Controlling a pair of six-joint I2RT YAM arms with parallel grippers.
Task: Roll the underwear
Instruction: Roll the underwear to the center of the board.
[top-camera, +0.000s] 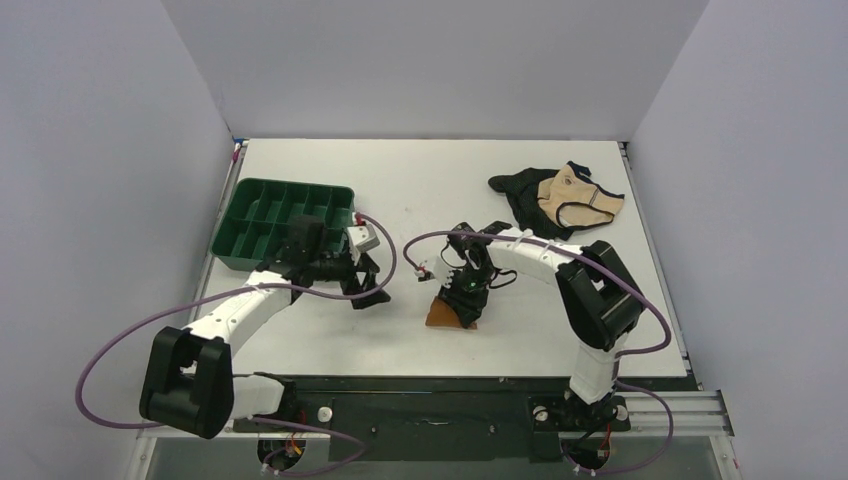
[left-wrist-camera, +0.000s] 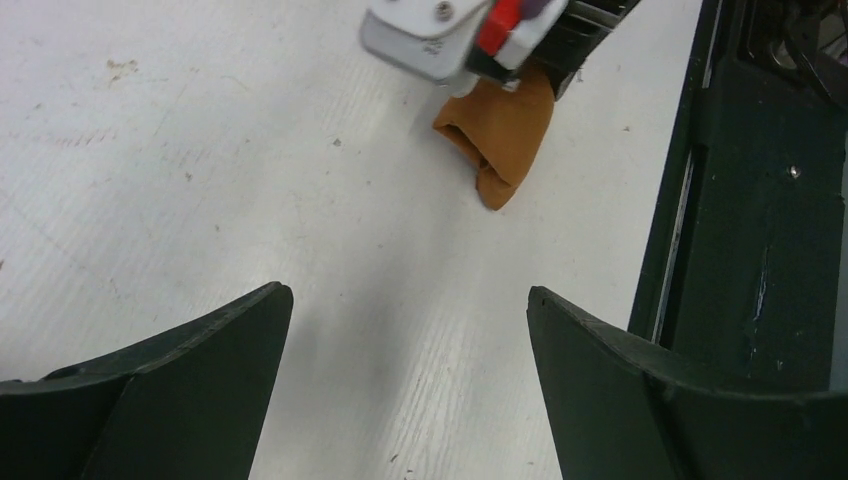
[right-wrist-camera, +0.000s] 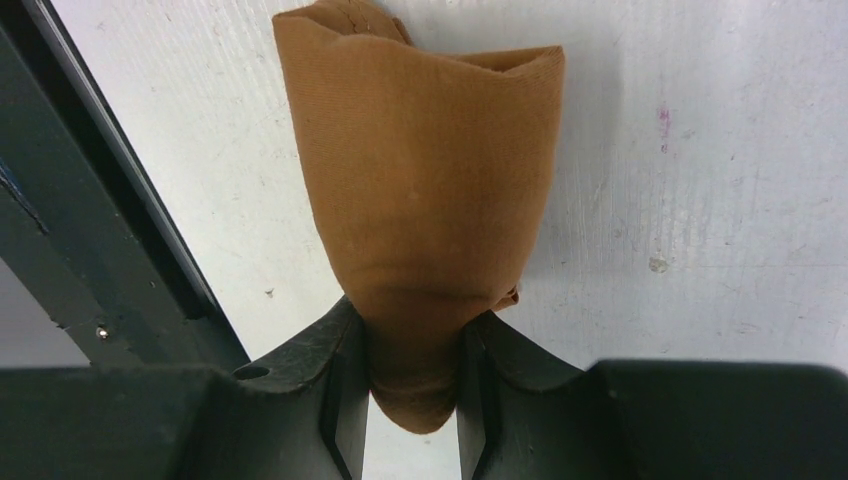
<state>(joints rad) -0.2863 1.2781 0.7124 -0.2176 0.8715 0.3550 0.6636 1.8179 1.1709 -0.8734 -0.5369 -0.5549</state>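
The underwear (top-camera: 447, 313) is a small rust-brown folded bundle near the table's front middle. It fills the right wrist view (right-wrist-camera: 425, 190), and it shows at the top of the left wrist view (left-wrist-camera: 503, 135). My right gripper (top-camera: 466, 292) is shut on its near end, with the fabric pinched between the fingers (right-wrist-camera: 330, 360). My left gripper (top-camera: 366, 290) is open and empty, to the left of the underwear, with its fingers (left-wrist-camera: 200, 350) wide apart over bare table.
A green compartment tray (top-camera: 285, 218) stands at the back left, just behind my left arm. A black garment (top-camera: 520, 195) and a beige garment with dark trim (top-camera: 578, 198) lie at the back right. The table's dark front edge (left-wrist-camera: 760, 220) runs close by the underwear.
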